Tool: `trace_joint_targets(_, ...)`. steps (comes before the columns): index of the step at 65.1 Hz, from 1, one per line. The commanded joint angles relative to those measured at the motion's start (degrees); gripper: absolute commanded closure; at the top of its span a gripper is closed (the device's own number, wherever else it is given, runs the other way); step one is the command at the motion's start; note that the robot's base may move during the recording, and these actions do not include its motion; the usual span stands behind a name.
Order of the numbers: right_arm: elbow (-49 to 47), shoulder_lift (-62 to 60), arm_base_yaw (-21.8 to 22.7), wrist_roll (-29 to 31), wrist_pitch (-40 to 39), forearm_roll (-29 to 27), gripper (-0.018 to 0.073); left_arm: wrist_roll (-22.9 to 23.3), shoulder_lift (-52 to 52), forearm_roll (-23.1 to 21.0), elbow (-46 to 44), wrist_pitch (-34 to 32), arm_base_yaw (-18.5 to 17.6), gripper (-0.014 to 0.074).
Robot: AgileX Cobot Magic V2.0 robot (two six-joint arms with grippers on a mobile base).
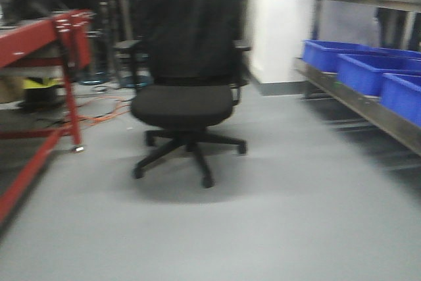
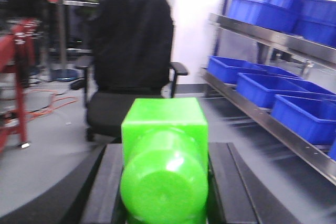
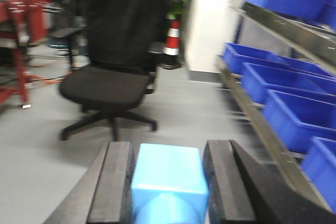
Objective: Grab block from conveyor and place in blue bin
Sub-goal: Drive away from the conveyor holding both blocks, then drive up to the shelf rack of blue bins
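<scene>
My left gripper [image 2: 166,149] is shut on a bright green block [image 2: 164,124] that fills the gap between its black fingers [image 2: 107,182]. A light blue block [image 3: 168,174] sits squeezed between the fingers of my right gripper [image 3: 168,148], which is also shut. Both grippers are held above the grey floor. The conveyor's red frame [image 1: 39,37] stands at the far left of the front view; its belt barely shows. Blue bins [image 1: 368,70] line a steel shelf on the right, also seen as blue bins [image 2: 268,87] and blue bins [image 3: 294,85] in the wrist views.
A black office chair [image 1: 184,97] with a dark jacket over its back stands ahead on the grey floor. Orange cable [image 1: 99,110] lies by the red frame's leg. A striped traffic cone [image 3: 171,38] stands by the white wall. The frames are motion-blurred.
</scene>
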State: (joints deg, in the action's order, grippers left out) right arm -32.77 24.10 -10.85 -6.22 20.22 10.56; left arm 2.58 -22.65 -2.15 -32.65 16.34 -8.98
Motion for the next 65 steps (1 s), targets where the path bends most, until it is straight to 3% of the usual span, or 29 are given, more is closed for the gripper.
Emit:
trace_joint_targets(1,0.2,-0.2,0.0,0.2,-1.4,0.5,0.0720,-0.2,0.3,0.1,0.1,-1.1,-0.4,0.0707)
trace_joint_targets(65,0.2,-0.2,0.0,0.2,-1.4,0.5,0.0720,-0.2,0.3,0.1,0.1,-1.1,-0.4,0.0707)
